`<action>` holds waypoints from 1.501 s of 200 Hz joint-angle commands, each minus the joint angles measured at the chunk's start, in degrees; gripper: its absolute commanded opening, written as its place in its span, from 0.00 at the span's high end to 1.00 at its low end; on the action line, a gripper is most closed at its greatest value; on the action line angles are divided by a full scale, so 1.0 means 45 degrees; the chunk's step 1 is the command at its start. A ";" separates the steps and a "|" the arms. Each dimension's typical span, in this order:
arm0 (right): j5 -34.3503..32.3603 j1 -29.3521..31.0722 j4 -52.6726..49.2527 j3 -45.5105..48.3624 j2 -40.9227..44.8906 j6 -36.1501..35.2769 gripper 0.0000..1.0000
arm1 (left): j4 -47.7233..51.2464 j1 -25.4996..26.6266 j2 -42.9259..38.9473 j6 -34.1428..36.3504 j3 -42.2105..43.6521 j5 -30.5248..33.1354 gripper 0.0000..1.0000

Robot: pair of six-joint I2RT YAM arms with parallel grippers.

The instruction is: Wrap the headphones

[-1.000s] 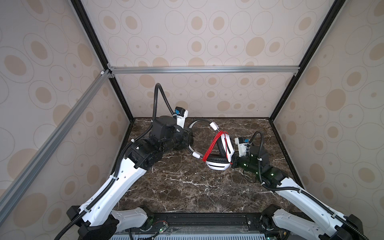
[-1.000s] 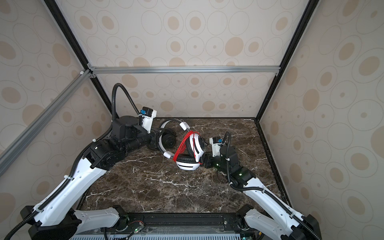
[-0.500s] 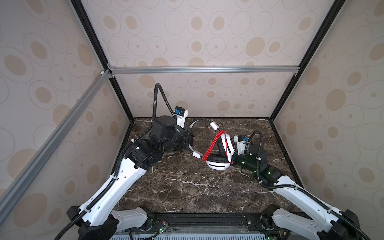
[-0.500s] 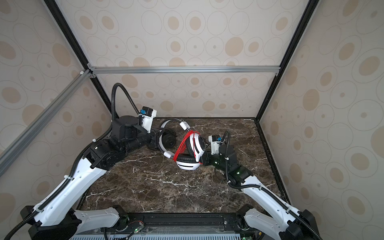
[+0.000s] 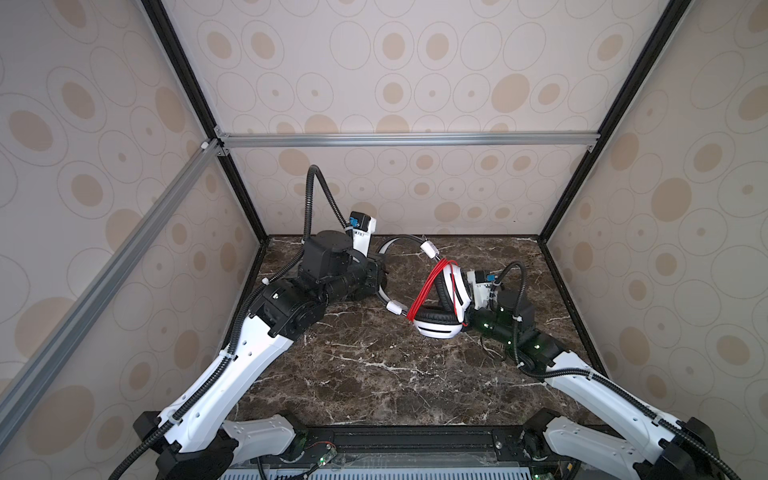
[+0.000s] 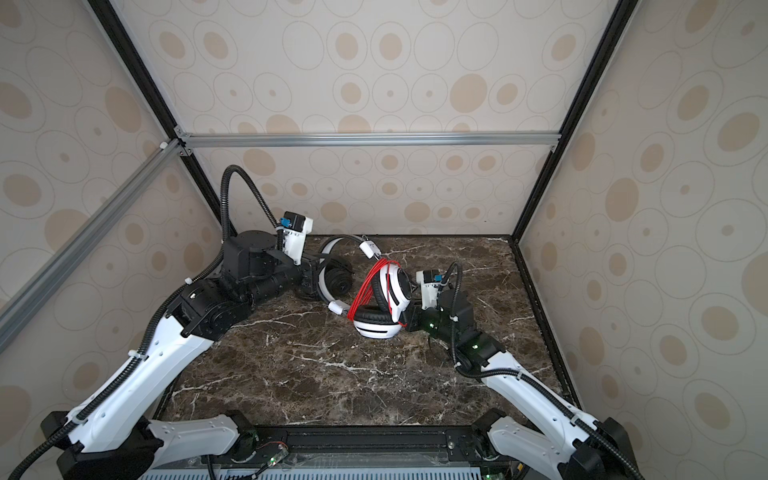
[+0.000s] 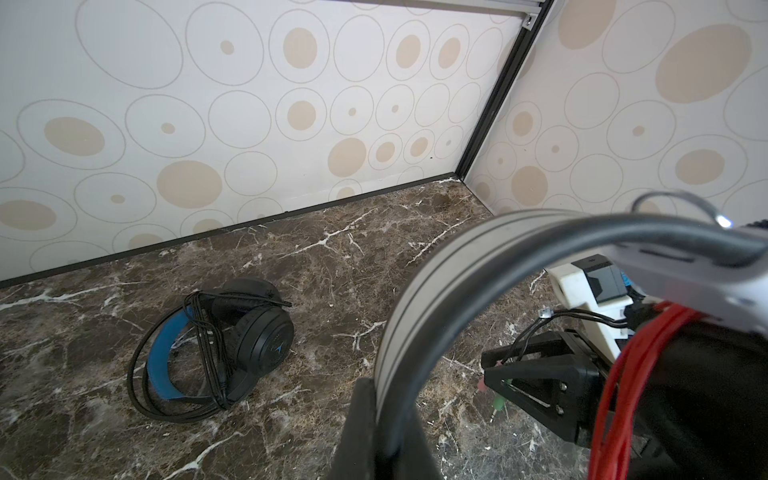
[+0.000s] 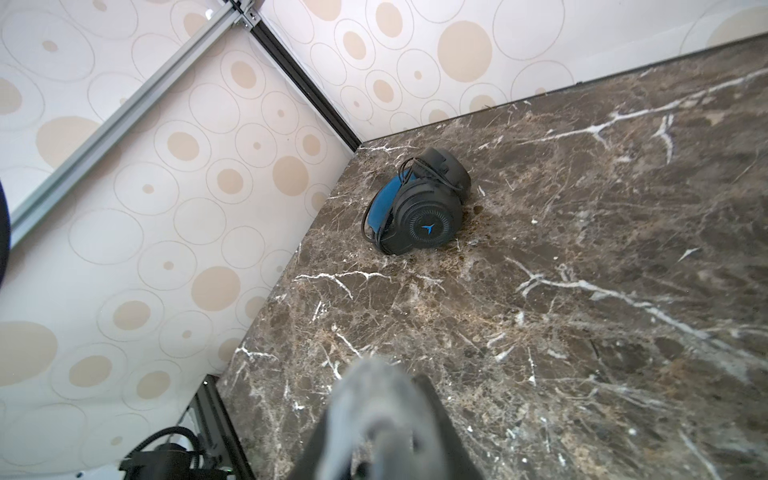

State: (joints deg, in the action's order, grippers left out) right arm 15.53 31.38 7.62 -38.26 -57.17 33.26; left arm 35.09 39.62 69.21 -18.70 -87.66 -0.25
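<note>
The dark marble tabletop (image 5: 374,374) fills the floor of the walled cell, and both arms reach in toward its back half. The white headset (image 5: 451,286) sits near the middle of both top views: one black-padded earcup is held up off the marble and the other stands on edge above it. Its headband arcs away toward the left arm. The left gripper (image 7: 382,428) is clamped tight on that grey-striped headband, which runs up out of its fingers in the left wrist view.

The black headset (image 7: 257,336) lies on the table at the back left, apart from the white one. Its blue inner headband (image 7: 160,353) is turned outward and its black cord (image 7: 208,345) is looped around it.

The red cord (image 5: 428,286) is wound in several strands across the white headset's earcups.

The right gripper (image 8: 382,428) sits just to the right of the standing earcup. Something grey and blurred lies between its jaws, too close to the lens to name, so its grip cannot be told. Two small jack plugs (image 7: 494,403) hang just beside it.
</note>
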 commanded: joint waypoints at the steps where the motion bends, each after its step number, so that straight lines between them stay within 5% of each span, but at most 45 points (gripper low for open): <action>1: -0.0089 -0.0088 0.0681 0.0237 0.0028 0.0156 0.70 | -0.1315 0.0020 -0.0127 -0.0708 -0.0188 -0.0384 1.00; 56: 0.0007 -0.0187 0.1315 0.0382 -0.0001 0.0386 0.67 | -0.1336 0.0024 -0.0141 -0.0732 -0.0169 -0.0408 1.00; 152: 0.0346 -0.0309 0.1396 0.0545 0.0008 0.0264 0.92 | -0.1737 0.0005 -0.0053 -0.1078 -0.0164 -0.0297 1.00; 240: -0.0231 -0.0304 -0.0945 -0.0041 0.0175 -0.1008 0.96 | -0.2863 -0.0068 0.0810 -0.5155 -0.0899 0.0500 1.00; 300: -0.0572 -0.0281 -0.1902 -0.0251 0.0426 -0.1638 0.97 | -0.3678 -0.0162 0.1053 -0.8079 -0.0482 0.2685 1.00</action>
State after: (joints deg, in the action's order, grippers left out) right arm 14.28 30.24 3.38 -38.59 -56.86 27.68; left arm 29.41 39.33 75.33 -43.88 -87.13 5.43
